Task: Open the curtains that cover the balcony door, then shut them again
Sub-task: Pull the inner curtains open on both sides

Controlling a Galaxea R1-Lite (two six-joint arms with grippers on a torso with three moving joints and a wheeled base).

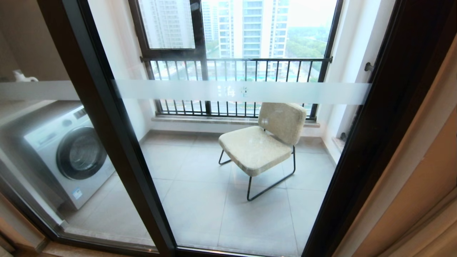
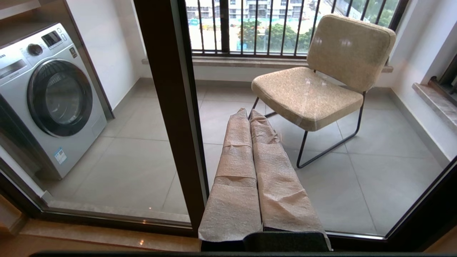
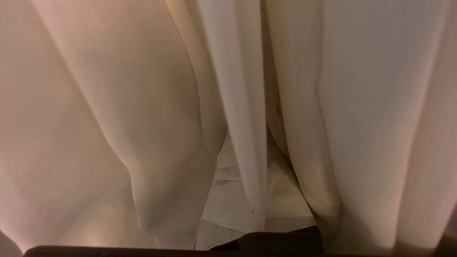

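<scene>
Head view: I see the balcony door (image 1: pixel 117 142) uncovered across most of the frame, its black uprights crossed by a frosted strip (image 1: pixel 242 92) at mid-height. Through the glass stand a washing machine (image 1: pixel 68 153) on the left and a cream chair (image 1: pixel 264 142) right of centre, on a grey tiled floor (image 1: pixel 200 200). Beyond them is a black-framed window with railing bars (image 1: pixel 235 71). At the right edge a strip of beige fabric, the curtains (image 1: pixel 428 160), hangs gathered beside the door frame. Neither arm appears in this view.

Left wrist view: I read the left gripper (image 2: pixel 251 117) as pressed together, its two paper-wrapped fingers (image 2: pixel 235 171) lying side by side with nothing between them. It points at the door glass just beside the central black upright; the chair and washing machine lie beyond the glass.

Right wrist view: The right gripper (image 3: pixel 250 200) sits close among the folds of the curtains, which fill the frame. Its wrapped fingers are mostly hidden behind a pale fold. I take them as pressed together; I cannot tell whether any fabric is pinched.
</scene>
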